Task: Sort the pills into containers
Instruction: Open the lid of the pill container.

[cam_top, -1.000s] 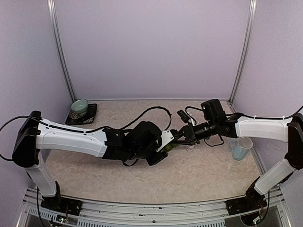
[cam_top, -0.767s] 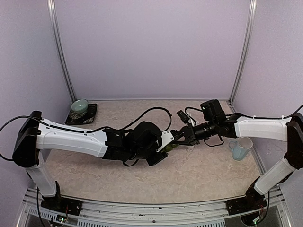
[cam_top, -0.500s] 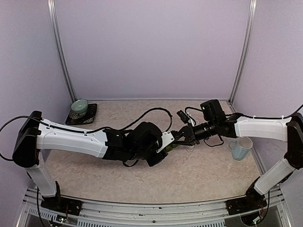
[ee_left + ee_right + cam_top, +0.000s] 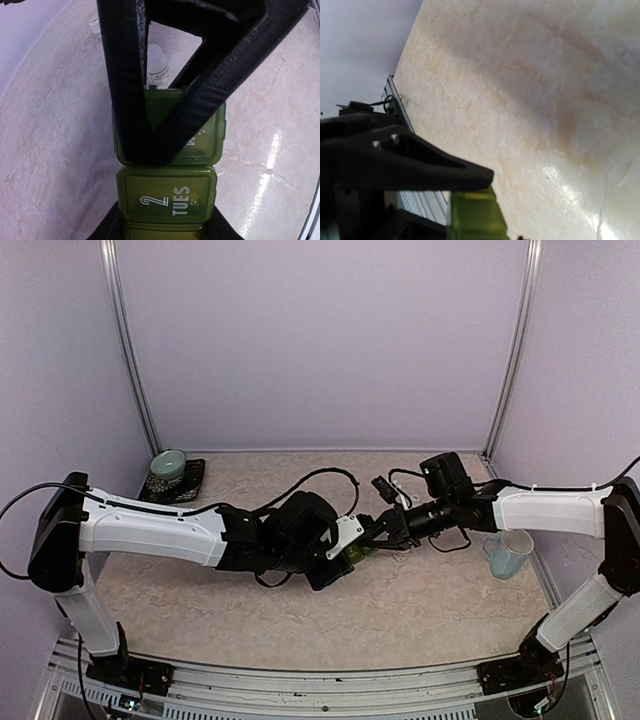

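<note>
The containers (image 4: pixel 167 195) are a dark green strip of lidded squares; the middle lid reads "2 TUES". My left gripper (image 4: pixel 166 227) is shut on the containers, one finger against each long side. From the top view it (image 4: pixel 345 545) holds them (image 4: pixel 355 552) at mid-table. My right gripper (image 4: pixel 378 533) is shut, and its black fingers (image 4: pixel 150 125) lie across the far compartment's lid. The right wrist view shows that gripper (image 4: pixel 485 182) closed on the green box's end. No pills are in view.
A small white bottle (image 4: pixel 157 70) stands just beyond the strip, with another small one (image 4: pixel 95 25) farther back. A pale blue mug (image 4: pixel 508 554) sits at the right edge. A pale green bowl (image 4: pixel 168 464) rests on a dark tray (image 4: pixel 185 490) at the back left.
My left gripper's jaws have closed in against the strip's sides. The right gripper has edged a little lower, still on the strip's far end.
</note>
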